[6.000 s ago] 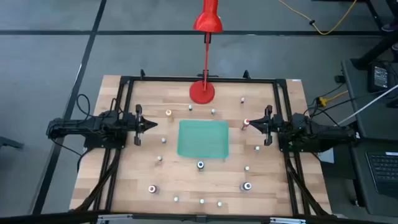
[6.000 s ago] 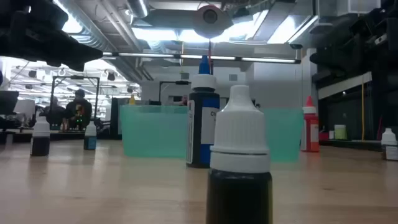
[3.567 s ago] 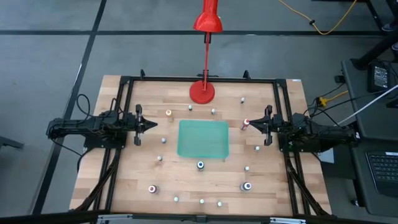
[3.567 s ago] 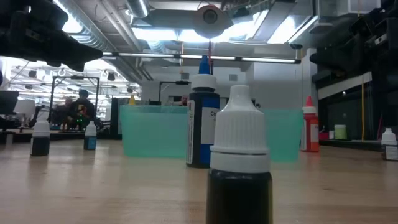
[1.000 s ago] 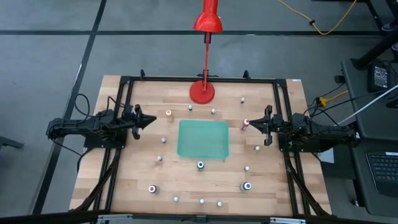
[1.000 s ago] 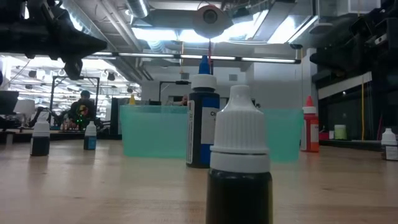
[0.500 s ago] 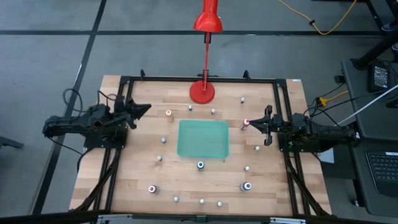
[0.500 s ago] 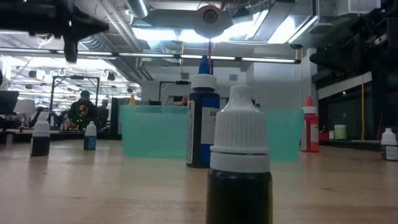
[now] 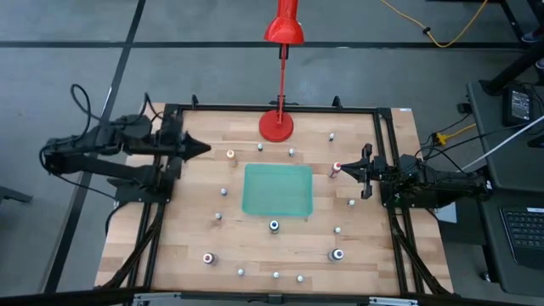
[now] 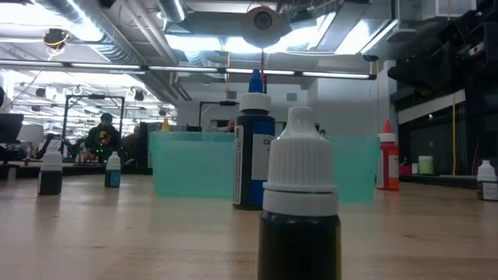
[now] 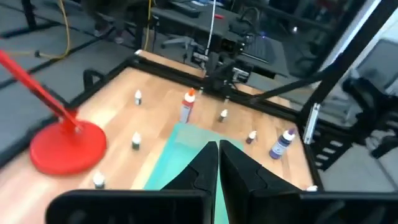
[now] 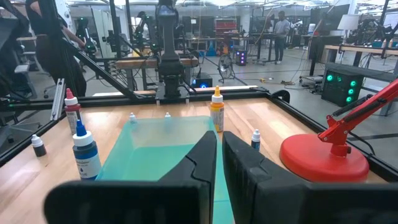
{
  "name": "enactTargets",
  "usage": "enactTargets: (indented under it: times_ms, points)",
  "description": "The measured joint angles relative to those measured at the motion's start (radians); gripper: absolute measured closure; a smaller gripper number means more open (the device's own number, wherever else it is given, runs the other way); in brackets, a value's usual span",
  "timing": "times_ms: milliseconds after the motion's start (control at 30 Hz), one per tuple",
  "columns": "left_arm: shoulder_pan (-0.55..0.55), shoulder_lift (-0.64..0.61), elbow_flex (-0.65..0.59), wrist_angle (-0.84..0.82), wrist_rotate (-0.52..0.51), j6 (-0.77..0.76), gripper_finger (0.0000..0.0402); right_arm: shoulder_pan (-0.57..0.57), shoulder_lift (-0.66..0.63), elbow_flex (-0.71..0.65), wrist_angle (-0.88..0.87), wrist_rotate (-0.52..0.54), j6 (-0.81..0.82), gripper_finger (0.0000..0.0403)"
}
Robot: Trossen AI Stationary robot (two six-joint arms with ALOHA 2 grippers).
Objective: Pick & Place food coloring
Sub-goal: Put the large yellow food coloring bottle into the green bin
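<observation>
Left gripper (image 9: 202, 149) upper left of high view, fingers together, empty. Right gripper (image 9: 352, 172) right of centre, fingers together, beside red-capped bottle (image 9: 337, 168). Blue-capped bottle (image 10: 253, 140) label unreadable.

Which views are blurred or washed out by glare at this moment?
Low view: the nearest white-capped bottle fills the foreground and looks soft; ceiling lights glare behind it. Left wrist view: motion-blurred, the red lamp base smeared. Right wrist view: sharp, the orange-capped bottle crisp. High view: evenly lit, the green tray clear.
</observation>
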Motion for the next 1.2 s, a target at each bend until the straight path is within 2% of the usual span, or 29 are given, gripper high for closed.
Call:
enactTargets:
  times_ms: [100, 233, 600, 800, 1200]
  points:
    - [0.011, 0.063, 0.065, -0.017, -0.068, 0.069, 0.0391, 0.0, 0.0, 0.0, 0.0, 0.0, 0.0, 0.0372]
    - [0.037, 0.108, 0.082, -0.038, -0.125, 0.167, 0.0394, 0.0, 0.0, 0.0, 0.0, 0.0, 0.0, 0.0372]
    - [0.21, 0.251, 0.081, -0.223, -0.084, 0.173, 0.0376, 0.0, 0.0, 0.0, 0.0, 0.0, 0.0, 0.0372]
    - [0.315, 0.325, 0.081, -0.227, 0.076, 0.18, 0.0319, 0.0, 0.0, 0.0, 0.0, 0.0, 0.0, 0.0372]
    - [0.378, 0.444, 0.079, -0.343, 0.112, 0.252, 0.0166, 0.0, 0.0, 0.0, 0.0, 0.0, 0.0, 0.0372]
